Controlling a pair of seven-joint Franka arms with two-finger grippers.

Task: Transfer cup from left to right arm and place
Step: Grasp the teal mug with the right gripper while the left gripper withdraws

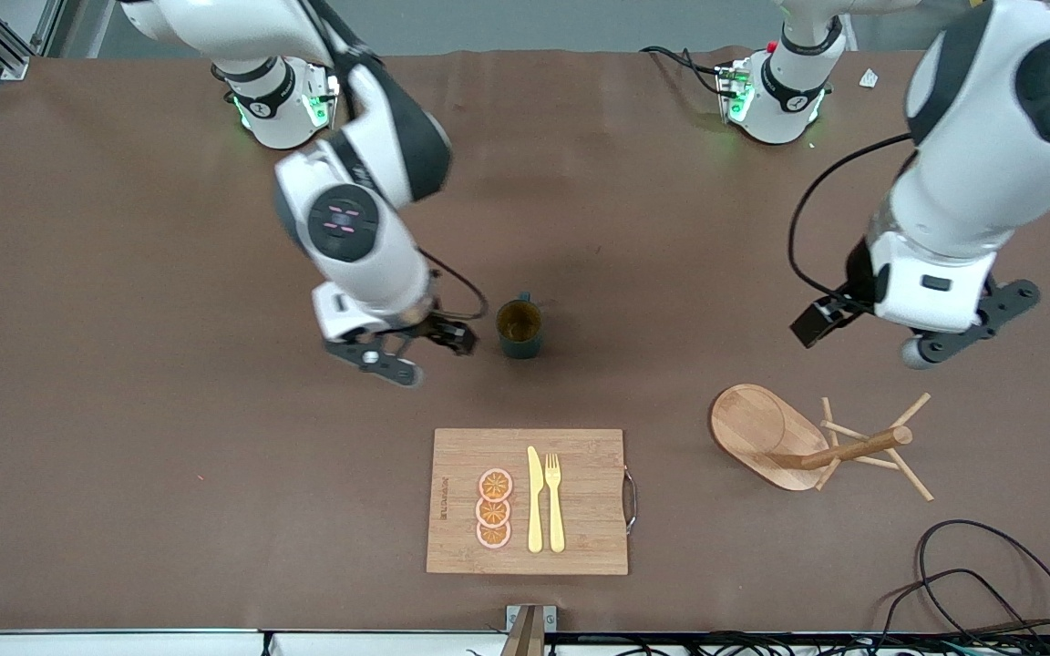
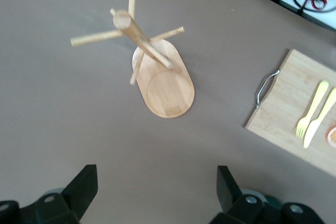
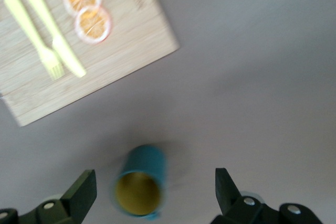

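Note:
The cup, dark teal with a mustard-yellow inside, stands upright on the brown table, farther from the front camera than the cutting board. My right gripper hangs open and empty over the table beside the cup, toward the right arm's end. In the right wrist view the cup shows low between the open fingers of the right gripper, mouth up. My left gripper is open and empty over bare table by the mug tree. The left wrist view shows the left gripper with nothing between its fingers.
A wooden mug tree stands toward the left arm's end, also in the left wrist view. A bamboo cutting board holds a yellow knife, a fork and orange slices. Black cables lie at the near corner.

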